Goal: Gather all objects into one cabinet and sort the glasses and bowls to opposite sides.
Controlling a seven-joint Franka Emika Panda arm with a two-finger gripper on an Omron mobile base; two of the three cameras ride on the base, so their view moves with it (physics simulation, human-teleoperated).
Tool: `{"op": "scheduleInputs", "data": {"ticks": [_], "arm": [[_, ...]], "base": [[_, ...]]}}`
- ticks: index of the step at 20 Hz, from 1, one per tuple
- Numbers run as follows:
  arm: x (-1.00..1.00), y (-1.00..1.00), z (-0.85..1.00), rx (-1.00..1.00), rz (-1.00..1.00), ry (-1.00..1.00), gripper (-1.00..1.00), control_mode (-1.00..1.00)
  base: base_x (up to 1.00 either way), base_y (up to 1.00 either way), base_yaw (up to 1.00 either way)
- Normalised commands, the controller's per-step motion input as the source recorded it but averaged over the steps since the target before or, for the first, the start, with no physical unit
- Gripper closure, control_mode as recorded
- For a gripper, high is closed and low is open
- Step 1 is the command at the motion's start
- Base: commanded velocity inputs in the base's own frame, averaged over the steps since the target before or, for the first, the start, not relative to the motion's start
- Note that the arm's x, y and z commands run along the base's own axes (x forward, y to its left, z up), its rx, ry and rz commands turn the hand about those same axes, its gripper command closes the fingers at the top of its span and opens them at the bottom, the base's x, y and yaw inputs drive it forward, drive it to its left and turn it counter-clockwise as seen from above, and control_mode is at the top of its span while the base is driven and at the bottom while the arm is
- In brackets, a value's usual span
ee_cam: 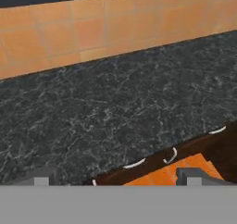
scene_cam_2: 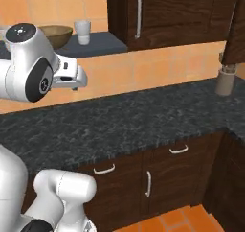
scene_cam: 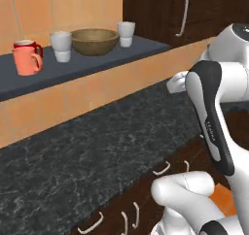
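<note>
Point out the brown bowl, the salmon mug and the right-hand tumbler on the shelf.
Brown bowl [scene_cam: 94,41]: left base view, outer wall.
Salmon mug [scene_cam: 26,62]: left base view, body.
Right-hand tumbler [scene_cam: 126,33]: left base view, side.

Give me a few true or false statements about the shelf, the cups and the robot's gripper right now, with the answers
1. The brown bowl sits between the two pale tumblers on the dark grey shelf. True.
2. The salmon mug stands at the shelf's right end, beside the wooden cupboard. False: it is at the left end, in front of a red mug.
3. The gripper is shut on a tumbler. False: its fingertips stand wide apart, holding nothing.
4. The gripper hangs over the dark counter. True.
5. The bowl lies on the dark counter. False: it is on the shelf.
</note>
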Motion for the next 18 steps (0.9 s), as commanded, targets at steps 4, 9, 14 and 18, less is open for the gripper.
{"op": "scheduleInputs", "data": {"ticks": [4,9,14,18], "arm": [[0.00,0.00,0.00,0.00,0.00,0.00,-1.00,1.00],[0.00,0.00,0.00,0.00,0.00,0.00,-1.00,1.00],[0.00,0.00,0.00,0.00,0.00,0.00,-1.00,1.00],[0.00,0.00,0.00,0.00,0.00,0.00,-1.00,1.00]], "base": [[0.00,-0.02,-0.98],[0.00,-0.15,-0.92],[0.08,-0.27,-0.86],[0.96,-0.09,-0.55]]}}
